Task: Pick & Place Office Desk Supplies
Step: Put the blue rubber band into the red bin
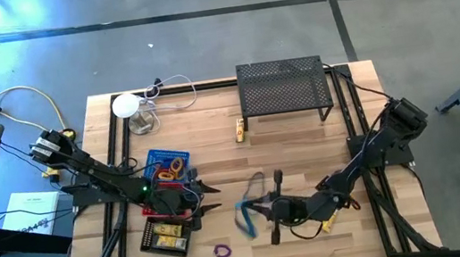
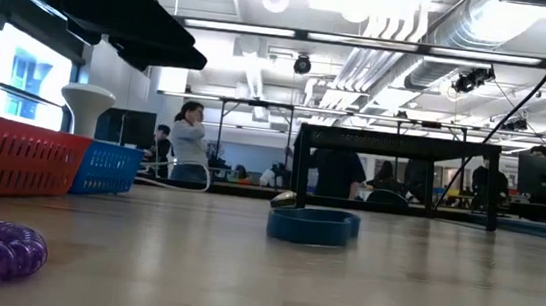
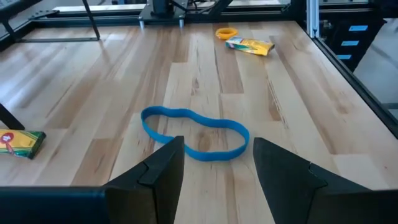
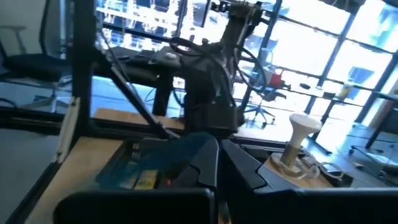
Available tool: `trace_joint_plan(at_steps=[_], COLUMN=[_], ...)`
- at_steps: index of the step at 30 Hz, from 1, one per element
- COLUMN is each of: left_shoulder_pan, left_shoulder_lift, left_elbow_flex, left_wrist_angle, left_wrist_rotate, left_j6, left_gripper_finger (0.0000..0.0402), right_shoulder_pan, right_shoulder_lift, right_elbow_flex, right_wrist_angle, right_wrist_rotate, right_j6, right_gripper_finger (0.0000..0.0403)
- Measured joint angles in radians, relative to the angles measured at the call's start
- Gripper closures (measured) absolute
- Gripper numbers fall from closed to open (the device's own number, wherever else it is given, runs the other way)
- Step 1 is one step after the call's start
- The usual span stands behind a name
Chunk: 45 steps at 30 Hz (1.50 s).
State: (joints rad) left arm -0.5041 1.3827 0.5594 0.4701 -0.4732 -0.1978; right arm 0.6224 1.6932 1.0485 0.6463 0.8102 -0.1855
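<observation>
A blue elastic loop (image 3: 196, 134) lies flat on the wooden table, also seen in the high view (image 1: 246, 217) and the low view (image 2: 313, 225). My left gripper (image 3: 214, 146) is open, just short of the loop and higher than it, above a red basket (image 1: 168, 200). My right gripper (image 1: 261, 207) hangs shut over the loop's far side, pointing at the left arm; in its wrist view (image 4: 219, 149) something blue shows at its fingertips. A thin dark loop (image 1: 256, 185) curves beside it; I cannot tell whether it is held. A purple ring (image 1: 222, 251) lies near the front edge.
A blue basket (image 1: 167, 164) with orange rings and a black tray (image 1: 166, 237) with yellow tubes stand at the left. The black mesh shelf (image 1: 283, 89) and white device (image 1: 127, 105) are at the back. A yellow packet (image 3: 249, 45) and orange ring (image 3: 227, 31) lie at the right.
</observation>
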Motion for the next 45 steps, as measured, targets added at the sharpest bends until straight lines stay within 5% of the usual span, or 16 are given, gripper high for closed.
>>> trace_joint_plan(at_steps=[6, 21, 32, 45], left_shoulder_pan=[-0.014, -0.064, -0.04, 0.055], left_shoulder_lift=[0.0, 0.001, 0.037, 0.138], left_elbow_flex=[0.0, 0.0, 0.001, 0.002], left_wrist_angle=[0.068, 0.297, 0.357, 0.566], left_wrist_rotate=[-0.001, 0.0, 0.015, 0.267], left_j6=[0.0, 0.051, -0.022, -0.177], left_gripper_finger=[0.0217, 0.0217, 0.0217, 0.0217], right_shoulder_pan=[-0.007, -0.081, -0.109, -0.119], right_shoulder_lift=[0.0, 0.0, 0.0, 0.001], right_elbow_flex=[0.0, 0.0, 0.0, 0.0], right_wrist_angle=[-0.086, -0.156, -0.179, -0.199], right_wrist_rotate=[-0.011, -0.241, -0.245, -0.234], right_j6=[0.081, 0.251, 0.294, 0.295], right_gripper_finger=[0.0399, 0.0399, 0.0399, 0.04])
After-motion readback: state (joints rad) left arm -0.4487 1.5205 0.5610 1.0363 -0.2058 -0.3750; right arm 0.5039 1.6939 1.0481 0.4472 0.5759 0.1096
